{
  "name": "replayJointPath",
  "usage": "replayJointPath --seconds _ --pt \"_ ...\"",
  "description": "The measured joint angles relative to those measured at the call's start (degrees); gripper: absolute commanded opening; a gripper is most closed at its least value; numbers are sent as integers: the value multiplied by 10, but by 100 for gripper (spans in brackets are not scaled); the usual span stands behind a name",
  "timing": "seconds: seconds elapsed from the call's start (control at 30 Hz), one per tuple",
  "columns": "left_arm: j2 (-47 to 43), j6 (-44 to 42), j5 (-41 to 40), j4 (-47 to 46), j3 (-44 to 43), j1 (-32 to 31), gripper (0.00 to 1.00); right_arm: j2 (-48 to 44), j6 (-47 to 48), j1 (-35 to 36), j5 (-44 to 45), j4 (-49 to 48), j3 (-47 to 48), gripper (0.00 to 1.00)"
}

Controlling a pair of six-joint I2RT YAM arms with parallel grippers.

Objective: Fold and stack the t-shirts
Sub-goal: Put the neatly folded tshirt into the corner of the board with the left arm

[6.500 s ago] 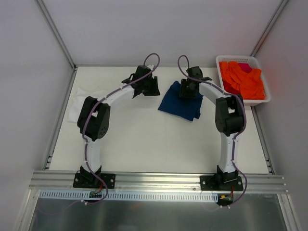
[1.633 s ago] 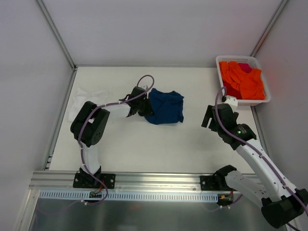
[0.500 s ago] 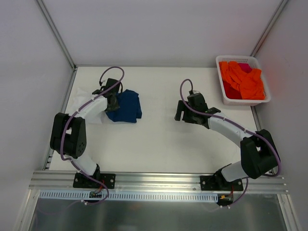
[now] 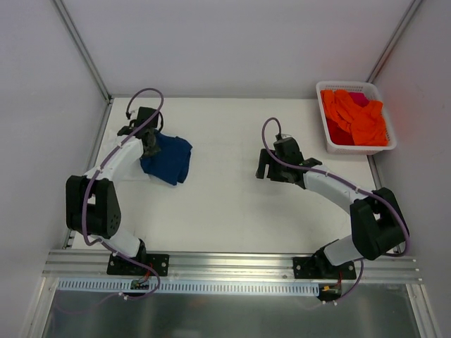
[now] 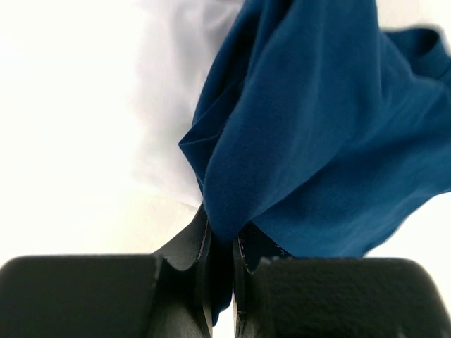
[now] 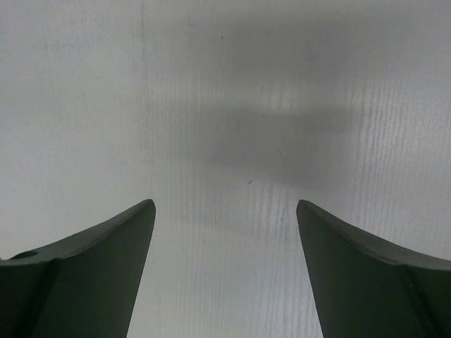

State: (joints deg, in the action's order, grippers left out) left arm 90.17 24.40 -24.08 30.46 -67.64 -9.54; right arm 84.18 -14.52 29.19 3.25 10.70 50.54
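My left gripper (image 5: 220, 243) pinches a fold of the navy tee (image 4: 168, 159), bunched over the white tee (image 5: 169, 84) by the table's (image 4: 225, 204) left edge. My right gripper (image 6: 225, 204) gapes empty mid-table. If I let go carelessly, the navy tee may land crumpled, off the stack.

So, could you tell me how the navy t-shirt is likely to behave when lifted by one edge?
Probably floppy: the navy t-shirt drapes in loose folds from the left fingers. Likely light, since one small pinch holds it. It may bunch when set down.
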Motion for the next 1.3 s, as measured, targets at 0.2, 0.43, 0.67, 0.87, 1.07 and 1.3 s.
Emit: replayJointPath --seconds 0.2,0.43,0.67,0.87,1.07,1.3 --pt "-1 -13 -3 13 -53 29 0 0 2 0 -1 -2 -6 86" --pt "-5 -14 -6 25 -65 32 0 2 4 0 -7 -3 -7 86" --pt "-28 -15 -11 39 -68 51 0 7 6 0 -11 -3 -7 86" --pt "-28 -26 -5 63 -124 67 0 7 6 0 -12 -10 -18 86" --pt "-28 -36 -5 63 -168 70 0 7 7 0 -16 -11 -28 86" --pt "-27 -40 -7 82 -167 86 0 7 7 0 -21 -15 -33 86"
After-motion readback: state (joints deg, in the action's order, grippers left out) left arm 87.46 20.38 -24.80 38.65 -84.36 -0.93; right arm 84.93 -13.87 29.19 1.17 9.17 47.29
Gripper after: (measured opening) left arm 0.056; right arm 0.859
